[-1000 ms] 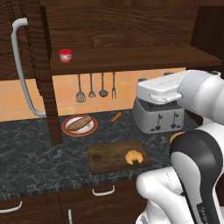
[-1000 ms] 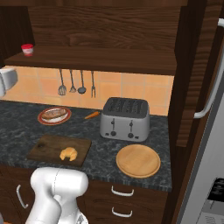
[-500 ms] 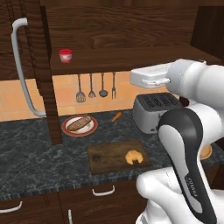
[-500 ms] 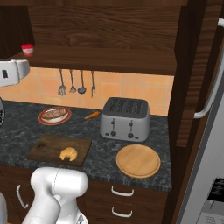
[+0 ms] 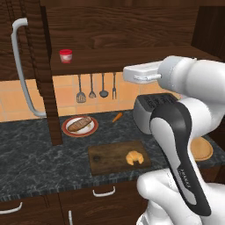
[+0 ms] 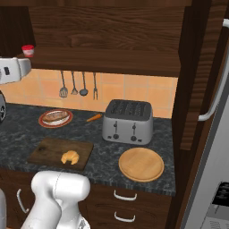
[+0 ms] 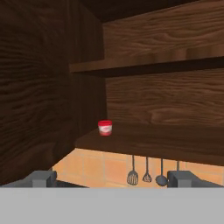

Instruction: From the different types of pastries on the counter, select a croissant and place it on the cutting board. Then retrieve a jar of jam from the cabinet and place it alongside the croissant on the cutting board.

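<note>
Pincer raised at shelf height, empty, facing the cabinet.
Pincer (image 7: 111, 178) stood spread wide, holding nothing, well apart from the small red-lidded jam jar (image 7: 105, 127) on the dark wood cabinet shelf (image 7: 166, 140). Golden crescent croissant (image 5: 134, 157) lay on the dark brown rectangular cutting board (image 5: 110, 154) on the black marbled bench (image 5: 30, 158).

Left base view looks forward and down from behind the arm's left side, taking in the counter (image 5: 35, 162) and the cabinet (image 5: 132, 57) shelf above. Right base view covers the same counter (image 6: 179, 134) from the other side, the toaster (image 6: 128, 121) near centre. Both share the cutting board (image 5: 110, 157). Hand view sits high, facing level into the cabinet (image 7: 166, 140) shelf, the jar of jam (image 7: 105, 127) well ahead.
</note>
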